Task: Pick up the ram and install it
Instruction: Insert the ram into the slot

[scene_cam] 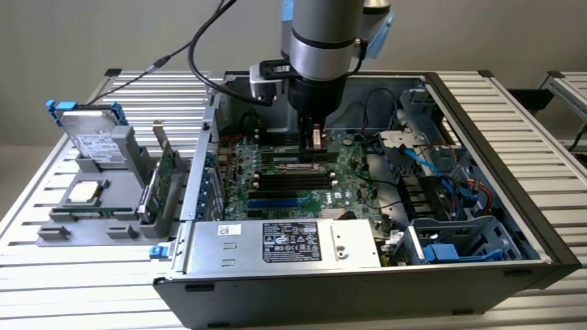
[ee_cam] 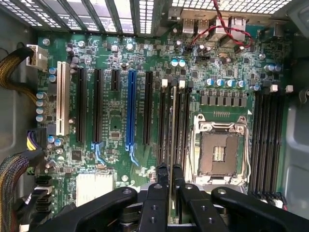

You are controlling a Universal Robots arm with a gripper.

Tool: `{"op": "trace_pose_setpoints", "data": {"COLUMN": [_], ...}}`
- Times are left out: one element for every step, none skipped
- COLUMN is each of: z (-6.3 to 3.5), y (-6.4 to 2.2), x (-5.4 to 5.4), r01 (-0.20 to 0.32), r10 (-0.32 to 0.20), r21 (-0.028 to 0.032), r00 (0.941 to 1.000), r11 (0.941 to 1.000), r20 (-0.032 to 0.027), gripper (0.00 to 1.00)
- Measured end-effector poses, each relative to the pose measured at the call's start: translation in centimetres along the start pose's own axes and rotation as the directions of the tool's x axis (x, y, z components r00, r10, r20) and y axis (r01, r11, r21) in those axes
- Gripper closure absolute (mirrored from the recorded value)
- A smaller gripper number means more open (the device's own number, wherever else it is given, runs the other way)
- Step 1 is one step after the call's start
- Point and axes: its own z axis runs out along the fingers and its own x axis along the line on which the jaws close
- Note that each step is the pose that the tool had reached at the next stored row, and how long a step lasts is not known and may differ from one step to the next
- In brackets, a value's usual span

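Note:
My gripper hangs inside the open computer case, low over the motherboard. Its black fingers are shut on the ram, which appears edge-on in the wrist view as a thin grey strip. A long dark green strip of the ram sticks out to both sides below the fingers in the exterior view. The ram lies in line with the black memory slots beside the empty processor socket. I cannot tell whether its lower edge touches a slot.
More memory slots sit on the socket's other side, and long expansion slots run nearby. The power supply and blue drive cage fill the case's near side. On the exterior view's left, a grey tray holds a hard drive, processor chip and expansion card.

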Motion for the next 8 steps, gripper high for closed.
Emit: {"op": "trace_pose_setpoints", "data": {"z": [0.10,0.21,0.29,0.37,0.43,0.50,0.57,0.65], "y": [0.00,0.00,0.00,0.01,0.01,0.02,0.02,0.03], "x": [0.01,0.01,0.02,0.02,0.03,0.03,0.03,0.04], "r01": [0.000,0.000,0.000,0.000,-0.001,-0.001,-0.001,-0.001], "r10": [0.000,0.000,0.000,0.000,0.001,0.001,0.001,0.001], "r21": [-0.0002,-0.0003,-0.0009,-0.0018,-0.0028,-0.0040,-0.0054,-0.0067], "r00": [1.0000,1.0000,1.0000,0.9999,0.9998,0.9998,0.9997,0.9996], "r11": [1.0000,1.0000,1.0000,1.0000,1.0000,1.0000,1.0000,1.0000], "r20": [-0.0031,-0.0061,-0.0099,-0.0138,-0.0179,-0.0220,-0.0261,-0.0297], "gripper": [0.85,0.85,0.85,0.85,0.85,0.85,0.85,0.85]}}
